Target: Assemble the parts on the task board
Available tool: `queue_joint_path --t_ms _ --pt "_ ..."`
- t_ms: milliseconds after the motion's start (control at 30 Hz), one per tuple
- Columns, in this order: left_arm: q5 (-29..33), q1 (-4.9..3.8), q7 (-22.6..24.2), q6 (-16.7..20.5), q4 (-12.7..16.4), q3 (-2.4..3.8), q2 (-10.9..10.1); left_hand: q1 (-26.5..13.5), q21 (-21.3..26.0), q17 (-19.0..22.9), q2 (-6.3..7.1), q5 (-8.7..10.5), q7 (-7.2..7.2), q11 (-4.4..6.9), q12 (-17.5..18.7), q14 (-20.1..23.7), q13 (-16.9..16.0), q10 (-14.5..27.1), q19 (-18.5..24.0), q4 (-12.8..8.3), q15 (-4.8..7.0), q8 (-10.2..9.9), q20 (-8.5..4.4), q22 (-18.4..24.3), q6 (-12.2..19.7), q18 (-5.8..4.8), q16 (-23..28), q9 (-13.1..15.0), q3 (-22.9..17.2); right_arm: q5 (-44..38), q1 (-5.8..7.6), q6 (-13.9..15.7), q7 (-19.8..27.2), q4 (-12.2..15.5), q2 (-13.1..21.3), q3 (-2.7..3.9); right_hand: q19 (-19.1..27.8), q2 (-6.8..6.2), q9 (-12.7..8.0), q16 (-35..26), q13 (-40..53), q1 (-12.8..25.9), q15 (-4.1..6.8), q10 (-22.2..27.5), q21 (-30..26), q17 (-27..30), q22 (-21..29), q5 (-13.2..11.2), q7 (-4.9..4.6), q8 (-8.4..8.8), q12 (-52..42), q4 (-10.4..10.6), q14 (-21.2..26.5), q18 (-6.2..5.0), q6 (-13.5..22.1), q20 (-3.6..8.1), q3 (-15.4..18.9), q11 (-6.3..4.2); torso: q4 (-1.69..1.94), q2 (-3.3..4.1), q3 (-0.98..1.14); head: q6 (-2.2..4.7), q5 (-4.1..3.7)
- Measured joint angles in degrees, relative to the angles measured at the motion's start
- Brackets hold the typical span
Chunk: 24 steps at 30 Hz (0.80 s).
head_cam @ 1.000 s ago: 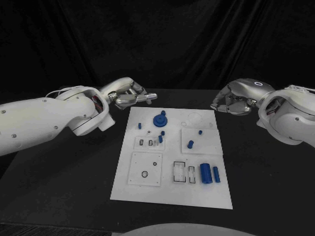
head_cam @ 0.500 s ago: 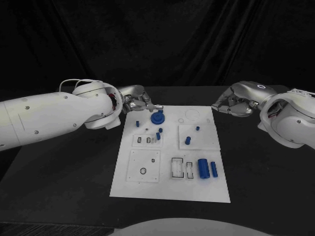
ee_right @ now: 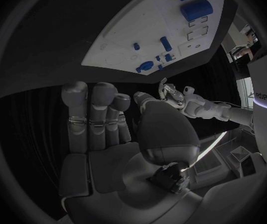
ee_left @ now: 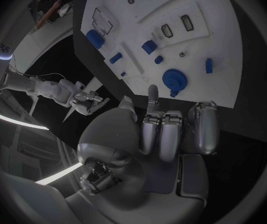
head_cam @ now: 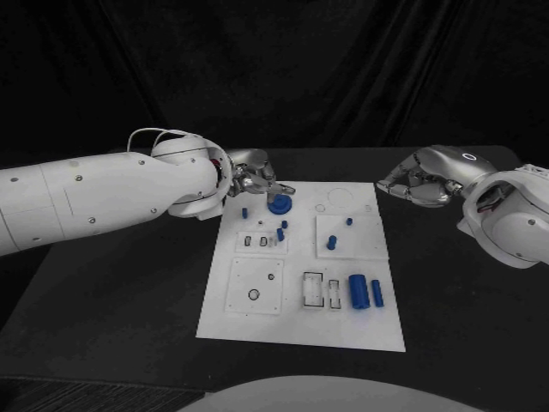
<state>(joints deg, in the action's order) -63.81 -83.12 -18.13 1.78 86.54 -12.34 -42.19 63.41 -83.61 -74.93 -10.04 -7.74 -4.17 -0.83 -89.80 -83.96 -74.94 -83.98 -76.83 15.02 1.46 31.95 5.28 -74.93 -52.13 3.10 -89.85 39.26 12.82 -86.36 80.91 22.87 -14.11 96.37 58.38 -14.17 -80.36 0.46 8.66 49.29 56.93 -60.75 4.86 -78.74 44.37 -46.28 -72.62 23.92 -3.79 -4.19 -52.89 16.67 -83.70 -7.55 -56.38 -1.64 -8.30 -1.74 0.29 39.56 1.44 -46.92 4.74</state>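
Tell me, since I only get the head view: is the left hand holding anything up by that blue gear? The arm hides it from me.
Observer: No. The left wrist view shows the left hand with a bare palm, holding nothing.
Operator: Is it touching the gear?
Observer: One of its fingers points at the blue gear from close beside it. I cannot tell whether they touch.
Operator: And the right hand? It looks curled to me.
Observer: In the right wrist view the right hand is empty, its fingers stretched side by side over the black table, off the task board.
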Motion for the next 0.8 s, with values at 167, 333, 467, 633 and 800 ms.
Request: queue_joint_path --t_ms 167,333,467,633,800 --pt "-1.39 0.02 -1.38 -1.20 -0.66 0.00 1.35 -1.47 0.00 0.00 0.26 1.92 1.21 0.94 0.00 -0.02 0.00 -0.04 -0.80 0.49 0.77 4.35 -1.22 0.00 -0.77 0.00 0.00 7.64 -0.79 0.04 -0.35 0.59 0.03 -0.21 -0.19 0.00 -0.94 0.00 -0.12 3.91 0.08 0.00 0.00 0.00 3.43 -3.71 -1.73 0.00 0.23 0.22 -0.24 0.00 0.00 -0.01 0.63 0.10 0.00 0.00 -0.10 0.02 0.13 0.08 -0.18" --pt "-3.71 0.08 -2.40 -2.62 -1.31 0.00 2.35 -2.91 -0.27 0.00 -0.19 3.25 1.52 1.18 0.00 -0.08 0.01 -0.01 -1.71 0.86 1.11 4.66 -1.78 0.01 -1.10 0.00 0.00 9.96 -1.17 0.05 -0.62 0.88 0.06 -0.32 -0.57 0.00 -0.94 0.00 -0.12 4.85 0.08 0.00 0.00 0.00 4.17 -4.70 -2.26 0.00 0.23 0.22 -0.24 0.00 0.00 -0.01 0.63 0.10 0.00 0.00 0.07 -0.02 0.08 -0.26 -0.66" --pt "-5.07 0.18 -3.08 -3.91 -1.69 0.00 3.12 -3.05 -0.49 0.01 -0.33 3.25 1.52 1.55 0.00 0.11 0.01 -0.03 -2.31 0.69 1.33 3.79 -1.85 0.01 -1.10 -0.01 0.00 10.25 -1.34 0.06 -0.76 1.06 0.08 -0.37 -0.66 0.03 -1.26 0.00 -0.12 6.16 0.16 0.00 0.00 0.00 5.79 -5.82 -2.34 0.00 0.22 0.22 -0.37 0.00 0.00 0.89 0.63 0.17 0.00 0.00 0.07 -0.02 0.02 -0.51 -0.41" --pt "-6.11 0.60 -3.71 -5.53 -1.81 0.00 3.59 -3.28 -0.49 0.01 -0.56 2.33 1.73 1.55 0.00 -0.19 0.01 -0.03 -3.00 -0.25 1.62 1.55 -2.30 0.01 -1.31 -0.01 0.00 10.46 -2.29 0.07 -0.87 1.23 0.08 -0.44 -0.75 0.02 -1.54 0.00 -0.12 6.85 0.34 0.00 0.00 0.00 6.68 -6.66 -2.33 0.00 0.02 0.21 -0.47 0.00 0.00 0.88 0.83 0.30 0.00 0.00 0.08 -0.03 -0.09 -1.05 -0.11" --pt "-6.78 1.36 -4.24 -6.78 -1.99 0.00 3.60 -3.43 -0.68 0.01 -0.41 1.40 2.17 1.97 0.00 -0.04 0.01 -0.05 -3.61 -1.08 1.88 -1.10 -2.51 0.01 -2.69 -0.01 0.00 10.32 -3.43 0.08 -0.88 1.37 0.09 -0.44 -0.79 0.01 -1.54 0.00 -0.11 7.34 0.52 0.00 0.00 0.00 7.33 -7.03 -2.33 0.00 0.02 0.21 -0.86 0.00 0.00 0.88 0.82 0.30 0.00 0.00 0.10 -0.07 -0.10 -1.69 0.04"
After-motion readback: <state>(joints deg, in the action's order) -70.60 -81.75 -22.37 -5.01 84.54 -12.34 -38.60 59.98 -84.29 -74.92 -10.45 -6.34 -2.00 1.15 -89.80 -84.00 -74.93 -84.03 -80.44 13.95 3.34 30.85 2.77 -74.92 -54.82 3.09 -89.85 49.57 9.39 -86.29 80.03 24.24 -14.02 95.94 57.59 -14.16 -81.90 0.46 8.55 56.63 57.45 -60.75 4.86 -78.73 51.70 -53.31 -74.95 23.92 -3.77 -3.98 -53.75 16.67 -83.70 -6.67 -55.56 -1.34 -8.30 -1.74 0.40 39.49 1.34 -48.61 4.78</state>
